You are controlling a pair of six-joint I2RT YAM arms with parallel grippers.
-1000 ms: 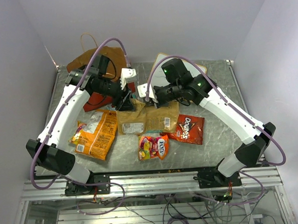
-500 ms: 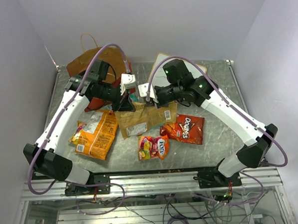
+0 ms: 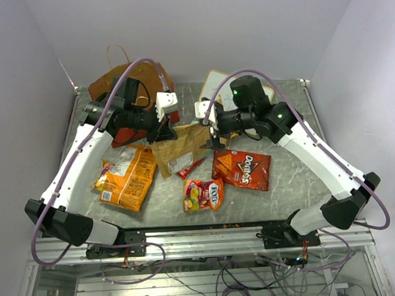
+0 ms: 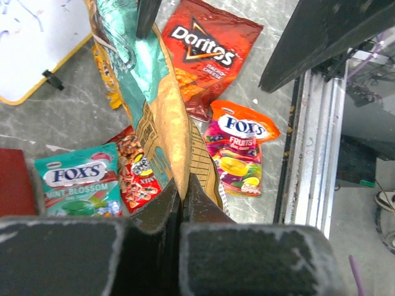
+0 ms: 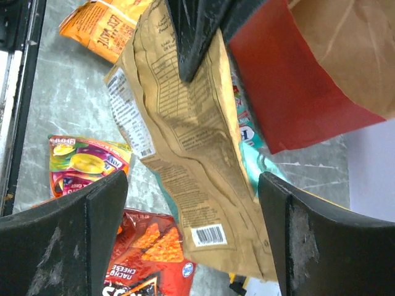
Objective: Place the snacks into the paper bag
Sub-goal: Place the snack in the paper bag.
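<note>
Item: tan chip bag (image 3: 178, 149), one of the snacks, at mid-table between the two grippers. We find the left gripper (image 3: 165, 131) clenched on its upper edge; in the left wrist view the fingers (image 4: 154, 213) meet tight on the crinkled paper. The bag's long axis runs from that pinch down and rightward, and its far end hangs well above the table. The right gripper (image 3: 215, 141) stands released just at that far end, fingers wide apart and the bag still between them. The paper bag (image 3: 108, 83) lies behind and to the left of the left gripper. Its red wall shows close past the tan bag in the right wrist view, and we judge the left arm much the nearer. The coming move therefore appears to be a carry back and leftward by the left arm alone. Also on the table: orange chip bag (image 3: 126, 178), Doritos bag (image 3: 242, 169), fruit candy pack (image 3: 203, 194), teal mint pack (image 4: 77, 185), small red packet (image 3: 192, 167). Against a second ago, the hold has changed sides. The right gripper was then shut on the tan bag up in the air and the left was open. The bag is still raised and now tilted.
</note>
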